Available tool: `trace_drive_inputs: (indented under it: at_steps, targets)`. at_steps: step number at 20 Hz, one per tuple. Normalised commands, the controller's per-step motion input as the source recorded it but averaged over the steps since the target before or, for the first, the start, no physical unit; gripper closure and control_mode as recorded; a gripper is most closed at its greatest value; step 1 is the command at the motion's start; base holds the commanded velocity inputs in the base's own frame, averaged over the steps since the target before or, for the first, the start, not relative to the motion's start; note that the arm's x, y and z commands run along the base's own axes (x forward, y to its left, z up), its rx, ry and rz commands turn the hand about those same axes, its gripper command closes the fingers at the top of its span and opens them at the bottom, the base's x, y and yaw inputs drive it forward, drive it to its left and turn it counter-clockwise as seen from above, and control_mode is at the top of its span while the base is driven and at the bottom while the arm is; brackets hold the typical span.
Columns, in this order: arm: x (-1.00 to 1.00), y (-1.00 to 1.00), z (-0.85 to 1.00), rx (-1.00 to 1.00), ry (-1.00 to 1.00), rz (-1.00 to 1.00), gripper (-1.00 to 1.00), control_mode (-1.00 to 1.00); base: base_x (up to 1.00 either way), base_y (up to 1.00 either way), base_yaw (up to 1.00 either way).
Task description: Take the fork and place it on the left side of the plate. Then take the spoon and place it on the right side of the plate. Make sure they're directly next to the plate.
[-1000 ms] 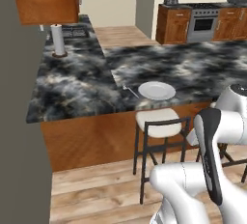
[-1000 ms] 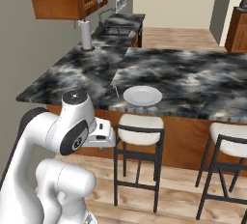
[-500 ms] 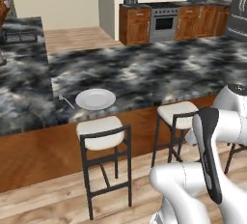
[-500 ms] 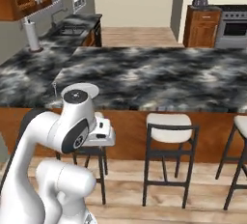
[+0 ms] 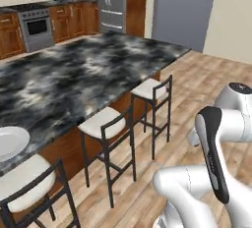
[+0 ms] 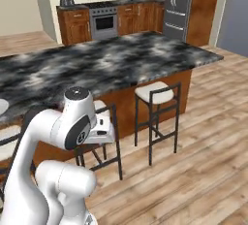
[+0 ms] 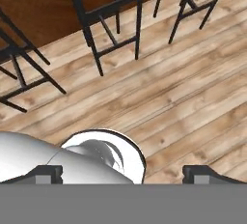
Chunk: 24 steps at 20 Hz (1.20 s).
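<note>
hand view looks down at the wooden floor and stool legs, with the jaws released wide and holding nothing. the arm sits folded close over the base, apparently tucked for driving. the plate rests on the table, far off to the jaws' left; fork and spoon can't be made out.

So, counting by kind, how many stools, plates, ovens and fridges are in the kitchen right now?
Black-framed bar stools with white cushioned seats: 3
Round white plate: 1
Steel oven range: 1
Tall steel fridge: 1
Total: 6
</note>
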Motion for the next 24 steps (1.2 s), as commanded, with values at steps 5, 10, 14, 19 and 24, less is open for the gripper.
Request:
trace_drive_inputs:
  at_steps: [5, 10, 14, 19, 24]
  targets:
    - [0.0, 0.0, 0.0, 0.0, 0.0, 0.0, -1.0, 1.0, 0.06, 0.0, -0.89]
    - [0.0, 0.0, 0.0, 0.0, 0.0, 0.0, -1.0, 1.0, 0.91, -0.16, -0.51]
    - [0.0, 0.0, 0.0, 0.0, 0.0, 0.0, -1.0, 1.0, 1.0, -0.41, -0.18]
    - [0.0, 0.0, 0.0, 0.0, 0.0, 0.0, -1.0, 1.0, 1.0, -0.42, -0.09]
    - [0.0, 0.0, 0.0, 0.0, 0.0, 0.0, -1.0, 1.0, 1.0, -0.41, -0.01]
